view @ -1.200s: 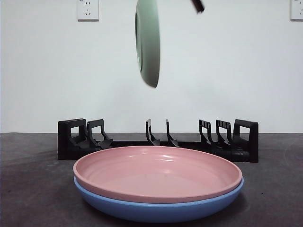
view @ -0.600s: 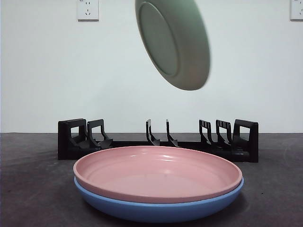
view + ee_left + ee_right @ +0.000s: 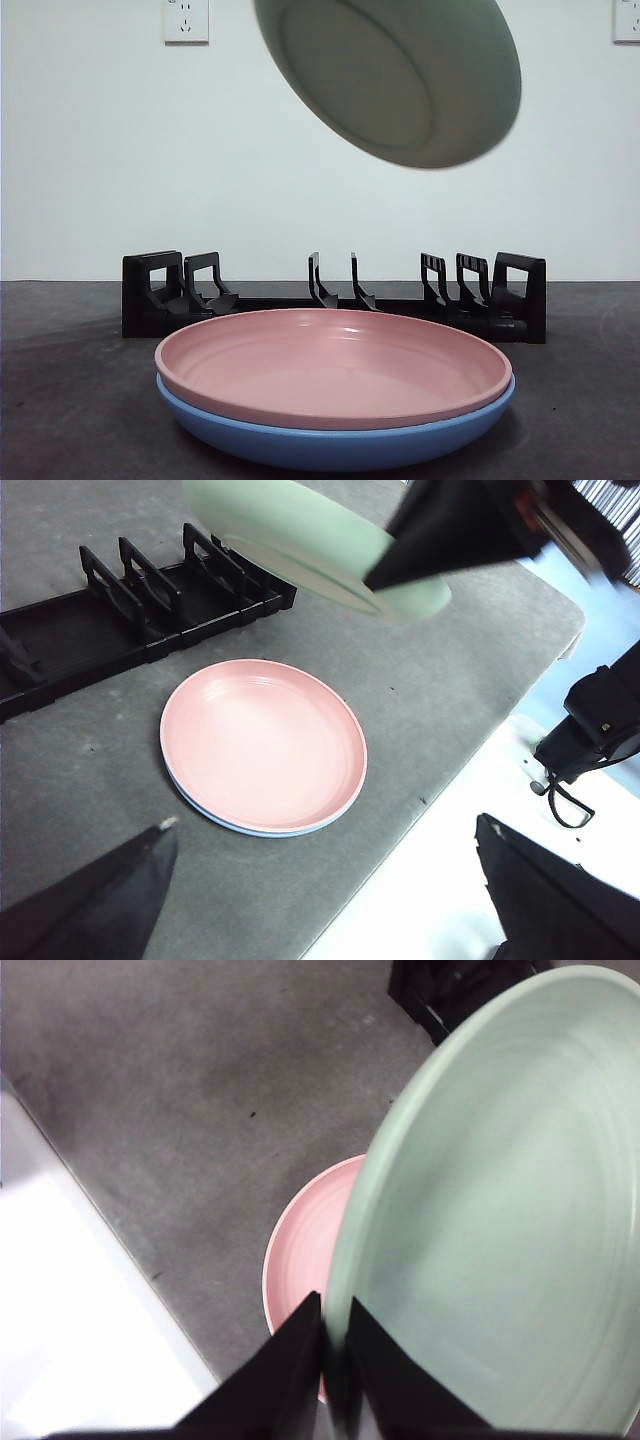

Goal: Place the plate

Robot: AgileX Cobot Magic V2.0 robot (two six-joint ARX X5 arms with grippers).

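Because the right gripper [image 3: 335, 1360] has its jaws pinched on the rim, the green plate [image 3: 390, 75] hangs tilted in front of the rack [image 3: 335, 295] (slots free). The left gripper [image 3: 320, 900] waits, jaws wide and empty, off to the side of the pink plate [image 3: 263, 745] on the counter [image 3: 90, 780].

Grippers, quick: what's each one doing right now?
Left gripper: open, holding nothing.
Right gripper: closed on the rim of the green plate, held in the air above the pink plate.
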